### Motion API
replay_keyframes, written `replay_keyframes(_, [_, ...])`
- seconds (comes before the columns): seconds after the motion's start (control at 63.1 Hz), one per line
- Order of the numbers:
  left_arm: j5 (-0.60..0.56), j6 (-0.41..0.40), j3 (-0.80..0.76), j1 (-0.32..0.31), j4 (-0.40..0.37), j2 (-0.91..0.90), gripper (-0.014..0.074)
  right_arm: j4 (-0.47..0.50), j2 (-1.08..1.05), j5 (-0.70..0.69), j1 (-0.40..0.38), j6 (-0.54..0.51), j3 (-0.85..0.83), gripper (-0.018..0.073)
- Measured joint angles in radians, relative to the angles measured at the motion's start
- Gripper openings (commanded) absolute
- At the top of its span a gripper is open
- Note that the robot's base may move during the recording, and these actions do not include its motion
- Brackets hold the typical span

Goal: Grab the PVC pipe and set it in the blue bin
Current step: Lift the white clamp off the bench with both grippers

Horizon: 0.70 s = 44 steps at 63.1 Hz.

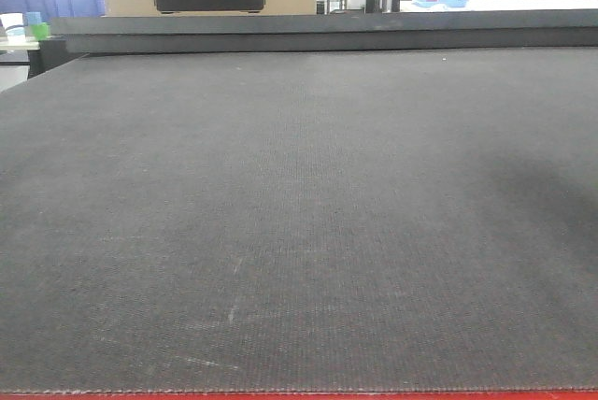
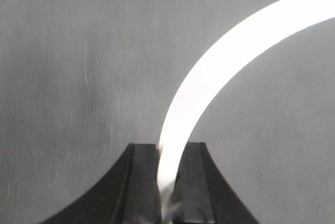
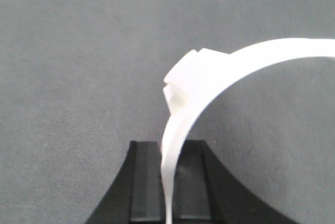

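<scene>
Two holds: pinches curved PVC pipe [image 2: 225, 56] in left gripper [image 2: 168, 149], clamps lugged white arc [image 3: 209, 72] in right gripper [image 3: 168, 146].

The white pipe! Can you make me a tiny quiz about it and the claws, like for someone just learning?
1. True or false: the left claw is empty.
2. The white pipe looks: A straight, B curved, C knotted?
3. What colour is the mat under the right claw?
Key: 1 false, it is shut on the pipe; 2 B; 3 grey.
</scene>
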Motion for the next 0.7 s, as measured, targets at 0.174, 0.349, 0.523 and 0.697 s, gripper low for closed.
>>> replay_keyframes(0.174, [-0.250, 0.000, 0.182, -0.031, -0.004, -0.170, -0.0111, -0.002, -0.171, -0.162, 0.000, -0.035, 0.209, -0.0162])
replay_keyframes(0.349, [-0.423, 0.000, 0.345, -0.033, -0.006, -0.311, -0.0111, -0.004, -0.411, -0.292, 0.000, -0.042, 0.367, -0.0162])
replay_keyframes(0.523, [-0.494, 0.000, 0.380, -0.033, -0.006, -0.392, -0.0111, -0.006, -0.611, -0.294, 0.000, -0.042, 0.396, -0.0162])
replay_keyframes(0.697, [-0.549, 0.000, 0.380, -0.033, -0.006, -0.457, -0.0111, -0.076, -0.731, -0.290, 0.000, -0.042, 0.392, -0.0162])
